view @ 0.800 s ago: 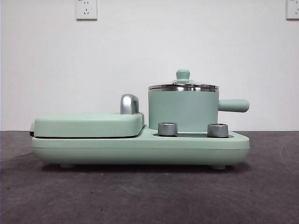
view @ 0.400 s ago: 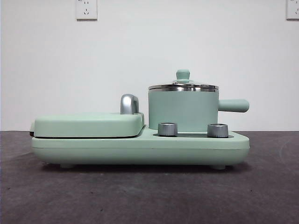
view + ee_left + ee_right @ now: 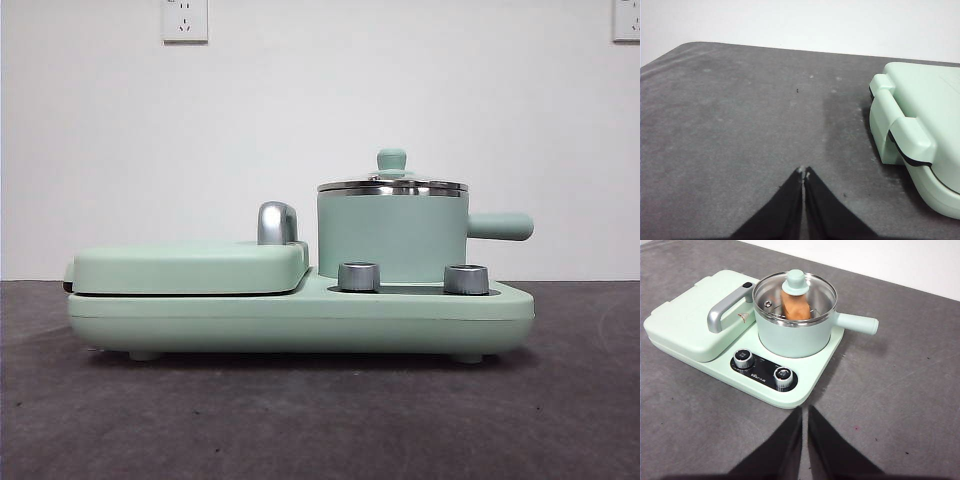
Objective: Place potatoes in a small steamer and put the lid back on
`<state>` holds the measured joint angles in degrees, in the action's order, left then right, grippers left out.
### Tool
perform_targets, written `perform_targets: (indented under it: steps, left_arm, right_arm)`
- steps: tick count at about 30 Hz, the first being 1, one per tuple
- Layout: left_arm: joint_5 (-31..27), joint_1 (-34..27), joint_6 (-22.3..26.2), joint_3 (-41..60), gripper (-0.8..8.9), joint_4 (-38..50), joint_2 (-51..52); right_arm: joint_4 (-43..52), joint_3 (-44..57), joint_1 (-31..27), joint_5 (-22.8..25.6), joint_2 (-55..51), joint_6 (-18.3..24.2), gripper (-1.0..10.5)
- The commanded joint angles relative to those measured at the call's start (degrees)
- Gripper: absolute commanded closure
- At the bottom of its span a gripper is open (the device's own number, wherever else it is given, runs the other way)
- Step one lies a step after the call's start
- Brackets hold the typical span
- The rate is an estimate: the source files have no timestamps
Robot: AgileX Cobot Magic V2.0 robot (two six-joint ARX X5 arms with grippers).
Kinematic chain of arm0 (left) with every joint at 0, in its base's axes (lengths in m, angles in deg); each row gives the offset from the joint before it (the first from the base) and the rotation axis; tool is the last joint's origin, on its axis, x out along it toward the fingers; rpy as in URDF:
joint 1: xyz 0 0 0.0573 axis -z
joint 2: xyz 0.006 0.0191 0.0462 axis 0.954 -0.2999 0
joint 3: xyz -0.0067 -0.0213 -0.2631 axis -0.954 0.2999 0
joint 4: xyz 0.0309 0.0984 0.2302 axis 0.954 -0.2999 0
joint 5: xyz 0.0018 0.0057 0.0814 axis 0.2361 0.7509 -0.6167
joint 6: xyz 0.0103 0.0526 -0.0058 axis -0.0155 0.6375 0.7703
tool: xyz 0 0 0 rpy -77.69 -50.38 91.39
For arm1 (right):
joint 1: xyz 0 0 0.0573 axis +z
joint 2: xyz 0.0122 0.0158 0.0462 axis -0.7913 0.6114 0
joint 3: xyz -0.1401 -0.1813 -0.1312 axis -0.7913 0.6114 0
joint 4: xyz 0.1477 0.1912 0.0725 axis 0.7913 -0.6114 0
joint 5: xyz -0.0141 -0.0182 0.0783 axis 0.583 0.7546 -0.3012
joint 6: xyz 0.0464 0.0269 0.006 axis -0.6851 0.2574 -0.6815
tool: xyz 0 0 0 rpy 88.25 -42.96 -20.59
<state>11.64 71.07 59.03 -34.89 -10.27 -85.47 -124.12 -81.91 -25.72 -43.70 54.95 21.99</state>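
The small steamer (image 3: 392,238), a mint-green pot with a steel rim and side handle, stands on the right half of the green cooker base (image 3: 300,318). It also shows in the right wrist view (image 3: 795,332). The lid (image 3: 392,183) sits on it, knob up; it also shows in the right wrist view (image 3: 795,290). Through the glass I see the orange-brown potato (image 3: 794,308) inside the pot. My right gripper (image 3: 805,410) is shut and empty, above the table in front of the cooker. My left gripper (image 3: 803,171) is shut and empty, over bare table beside the cooker's griddle end.
The flat green griddle cover (image 3: 190,266) with a steel handle (image 3: 277,222) fills the cooker's left half; its end shows in the left wrist view (image 3: 920,145). Two knobs (image 3: 359,276) (image 3: 466,279) face front. The grey table (image 3: 320,420) lies all around.
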Motion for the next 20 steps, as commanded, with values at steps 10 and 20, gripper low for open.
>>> perform_targets:
  steps: [10, 20]
  left_arm:
    - [-0.09, -0.04, -0.2, 1.03, 8.07, -0.26, 0.07]
    - [-0.09, -0.04, -0.2, 1.03, 8.07, -0.26, 0.07]
  right_arm:
    - [10.03, 5.66, -3.54, 0.87, -3.26, 6.45, 9.3]
    - [40.04, 41.55, -19.04, 0.87, -19.15, 4.7, 9.3]
